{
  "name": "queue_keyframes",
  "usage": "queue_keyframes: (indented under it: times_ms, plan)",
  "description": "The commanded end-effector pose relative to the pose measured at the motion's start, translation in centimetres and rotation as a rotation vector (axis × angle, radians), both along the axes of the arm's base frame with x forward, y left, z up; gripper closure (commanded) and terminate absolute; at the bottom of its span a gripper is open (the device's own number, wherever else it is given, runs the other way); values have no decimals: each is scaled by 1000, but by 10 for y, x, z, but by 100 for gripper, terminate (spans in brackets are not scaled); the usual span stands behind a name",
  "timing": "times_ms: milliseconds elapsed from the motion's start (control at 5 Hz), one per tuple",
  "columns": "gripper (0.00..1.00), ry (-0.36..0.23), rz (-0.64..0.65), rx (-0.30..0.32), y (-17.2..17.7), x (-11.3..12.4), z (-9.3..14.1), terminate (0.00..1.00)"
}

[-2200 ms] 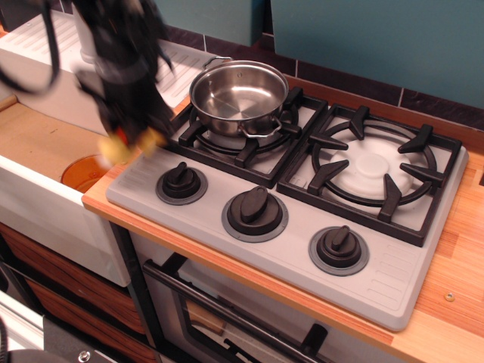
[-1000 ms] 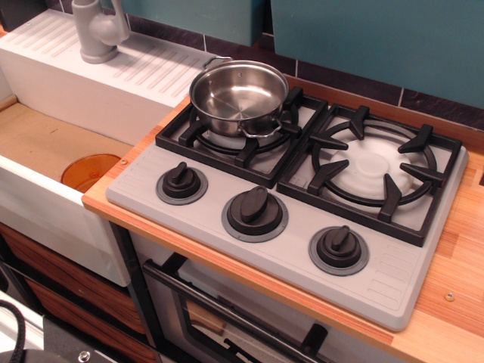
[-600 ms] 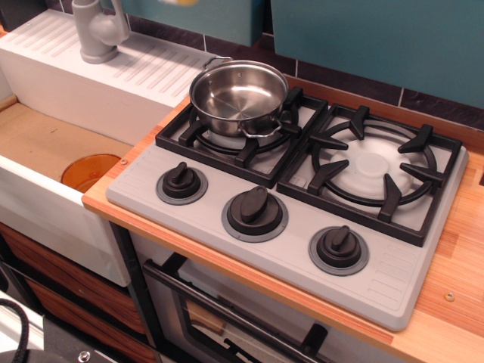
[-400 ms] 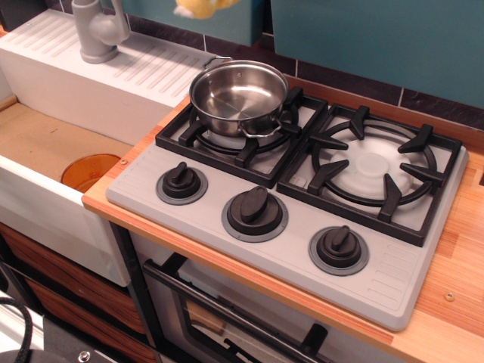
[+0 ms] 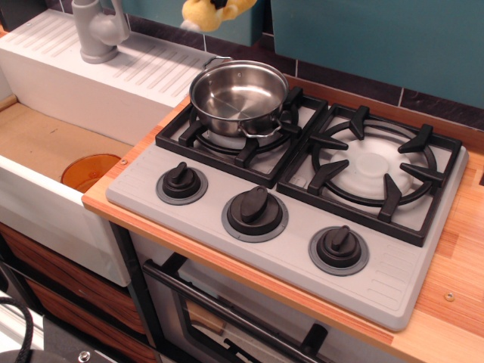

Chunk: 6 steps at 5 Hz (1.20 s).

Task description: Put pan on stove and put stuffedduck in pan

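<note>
The shiny steel pan [image 5: 238, 97] stands upright and empty on the left burner of the grey stove [image 5: 412, 268]. The yellow plush stuffedduck [image 5: 209, 13] hangs in the air at the top edge of the view, above and slightly behind-left of the pan. Only a small dark tip of my gripper [image 5: 221, 3] shows against the duck's top. The rest of the gripper and arm are out of view. The duck is clear of the pan rim and touches nothing below it.
The right burner grate [image 5: 374, 166] is bare. Three black knobs [image 5: 255, 211] line the stove front. A white sink [image 5: 38, 189] with an orange bowl in it lies to the left. A grey faucet [image 5: 98, 30] stands on the ribbed drainboard. A teal wall is behind.
The gripper left the view with the duck near the sink. The duck has since come down into view at the top edge, above the pan. The pan has not moved.
</note>
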State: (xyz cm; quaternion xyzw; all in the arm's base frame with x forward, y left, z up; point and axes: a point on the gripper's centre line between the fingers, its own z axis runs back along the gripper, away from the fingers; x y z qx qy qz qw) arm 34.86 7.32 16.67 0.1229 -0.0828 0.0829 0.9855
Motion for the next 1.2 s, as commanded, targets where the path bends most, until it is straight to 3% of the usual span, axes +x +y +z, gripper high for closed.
queue_keyframes:
  times_ms: [0,600,1000]
  plan:
    - [0,-75,-32,8,2,12,14,0]
    - [0,-52,-35,32,0,8,26,0]
    - [0,-59,-41,15,-4,10,21,0]
